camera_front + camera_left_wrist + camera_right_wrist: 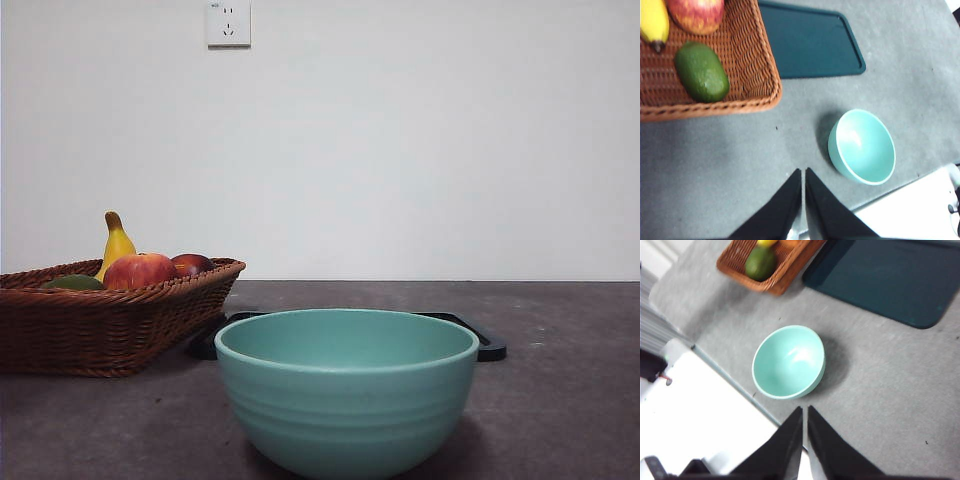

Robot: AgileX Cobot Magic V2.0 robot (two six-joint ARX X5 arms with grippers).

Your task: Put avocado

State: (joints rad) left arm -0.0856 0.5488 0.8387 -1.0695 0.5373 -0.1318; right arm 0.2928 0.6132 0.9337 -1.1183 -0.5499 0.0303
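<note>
- The dark green, egg-shaped avocado [702,72] lies on its side in the brown woven wicker basket [760,75], at the upper left of the left wrist view; in the front view only a green sliver [72,283] shows above the rim at the left edge.
- Beside it in the basket sit a yellow banana [652,22] and a red-and-yellow apple [696,14]; the avocado lies apart from both, near the basket's front wall.
- The left gripper [803,172] hangs high over bare grey table with its 2 black jaws nearly touching, holding nothing. The right gripper [804,410] is the same: jaws almost closed, empty, above the table near the pale teal ceramic bowl [788,361].
- The step in hand looks like reaching for the avocado. The left arm seems better placed; its jaws should spread wide before descending and close across the fruit's narrow width.
- The basket's raised wall crowds 1 side, so a descent from straight above is safest.
- Open room: the dark teal flat tray [810,42] and the bowl are both empty, with clear table between them.
</note>
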